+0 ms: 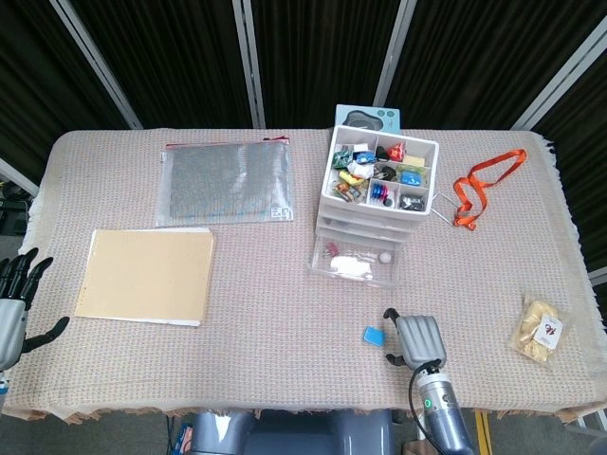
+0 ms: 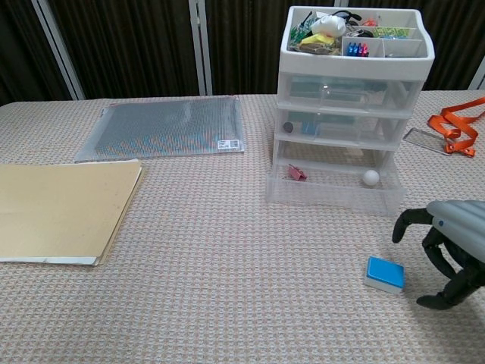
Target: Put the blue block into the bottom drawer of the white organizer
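The blue block (image 1: 374,335) (image 2: 384,274) lies flat on the woven cloth, in front of the white organizer (image 1: 376,203) (image 2: 348,83). The organizer's bottom drawer (image 1: 353,264) (image 2: 333,189) is pulled out, with a red clip and a small white ball inside. My right hand (image 1: 413,340) (image 2: 445,248) hovers just right of the block, fingers curled downward and apart, holding nothing and not touching it. My left hand (image 1: 15,301) is above the table's left edge, fingers spread, empty.
A tan folder (image 1: 145,276) (image 2: 57,209) and a mesh zip pouch (image 1: 228,180) (image 2: 168,125) lie on the left half. An orange lanyard (image 1: 481,184) (image 2: 453,124) lies right of the organizer. A snack bag (image 1: 542,330) sits near the right edge.
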You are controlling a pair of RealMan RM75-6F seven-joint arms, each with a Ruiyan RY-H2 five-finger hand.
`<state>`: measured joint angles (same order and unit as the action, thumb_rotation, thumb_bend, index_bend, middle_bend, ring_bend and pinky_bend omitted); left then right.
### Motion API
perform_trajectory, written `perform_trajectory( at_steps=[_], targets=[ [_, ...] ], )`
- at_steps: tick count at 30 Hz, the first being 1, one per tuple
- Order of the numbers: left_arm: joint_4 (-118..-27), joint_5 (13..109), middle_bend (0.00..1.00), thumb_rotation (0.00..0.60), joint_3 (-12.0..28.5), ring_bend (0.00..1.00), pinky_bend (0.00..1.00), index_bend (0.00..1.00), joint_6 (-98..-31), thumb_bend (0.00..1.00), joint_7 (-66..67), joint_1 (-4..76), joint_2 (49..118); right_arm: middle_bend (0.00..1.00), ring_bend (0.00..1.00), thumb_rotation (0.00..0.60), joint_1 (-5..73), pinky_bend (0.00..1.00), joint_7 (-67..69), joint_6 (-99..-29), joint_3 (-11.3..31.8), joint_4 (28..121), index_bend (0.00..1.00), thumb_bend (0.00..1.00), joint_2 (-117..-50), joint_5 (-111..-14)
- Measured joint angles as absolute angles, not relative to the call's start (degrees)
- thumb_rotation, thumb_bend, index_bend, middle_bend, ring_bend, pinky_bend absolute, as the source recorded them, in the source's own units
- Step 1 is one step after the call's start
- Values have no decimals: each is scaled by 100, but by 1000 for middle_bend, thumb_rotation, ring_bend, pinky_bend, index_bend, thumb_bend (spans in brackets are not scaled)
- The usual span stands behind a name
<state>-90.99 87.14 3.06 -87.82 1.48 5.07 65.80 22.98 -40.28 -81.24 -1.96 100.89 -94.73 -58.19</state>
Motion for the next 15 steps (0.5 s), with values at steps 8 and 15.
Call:
perform_trajectory(
  at_steps=[8,15],
  targets=[
    [-9109,8697,0,600,312,0,0,100,-8769,239,147,510,6576,769,777,600,2138,680,-4186,-8167,-98,9929,340,65,-9798,-5808],
    [-9111,8698,0,600,315,0,0,100,-8781,239,155,505,6586,768,777,600,2078,679,-4177,-8182,-14,9884,337,75,-9922,-5890]
  ],
)
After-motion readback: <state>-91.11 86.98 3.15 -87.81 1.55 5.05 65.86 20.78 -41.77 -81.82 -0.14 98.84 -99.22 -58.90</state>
